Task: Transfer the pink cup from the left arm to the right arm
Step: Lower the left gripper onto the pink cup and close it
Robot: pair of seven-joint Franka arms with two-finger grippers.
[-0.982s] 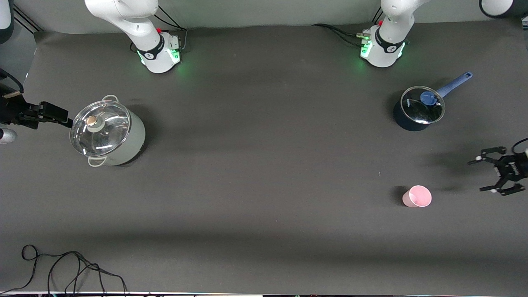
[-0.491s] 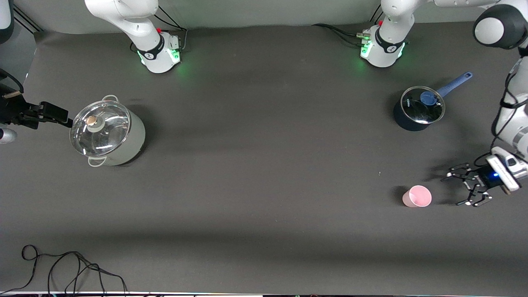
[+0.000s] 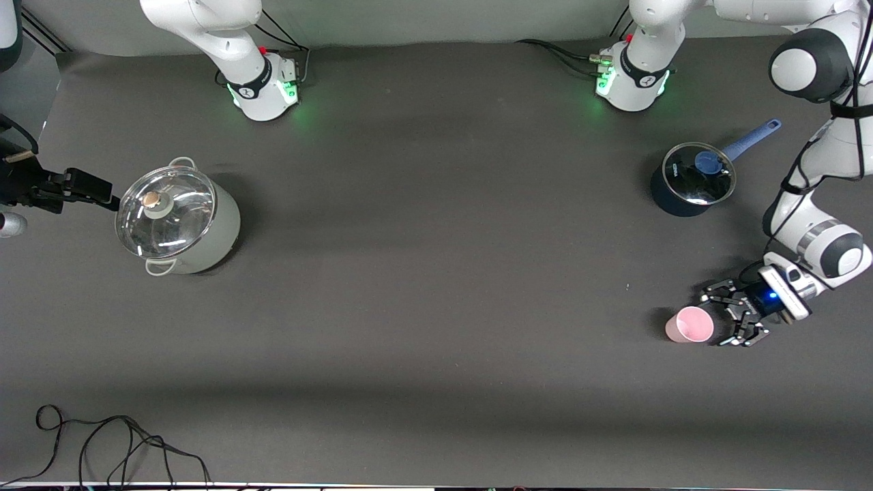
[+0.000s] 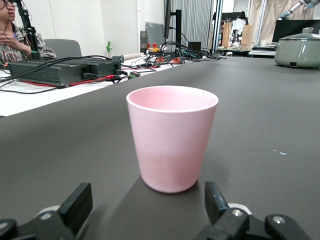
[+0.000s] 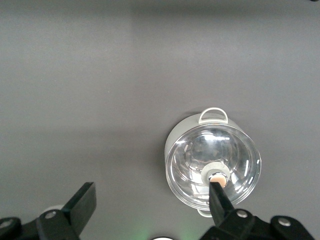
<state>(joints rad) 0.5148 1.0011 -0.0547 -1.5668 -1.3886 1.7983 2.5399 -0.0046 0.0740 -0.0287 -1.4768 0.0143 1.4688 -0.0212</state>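
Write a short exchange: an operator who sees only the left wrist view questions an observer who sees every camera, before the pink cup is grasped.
Operator: The pink cup stands upright just ahead of my open left gripper. Where is the right gripper?
Observer: The right gripper is open and waiting over the table at the right arm's end, beside the grey pot, which has its glass lid on.
Operator: Does anything stand near the cup that I cannot see?
Observer: A dark blue saucepan with its lid on stands farther from the front camera than the cup, well apart from it, toward the left arm's base.
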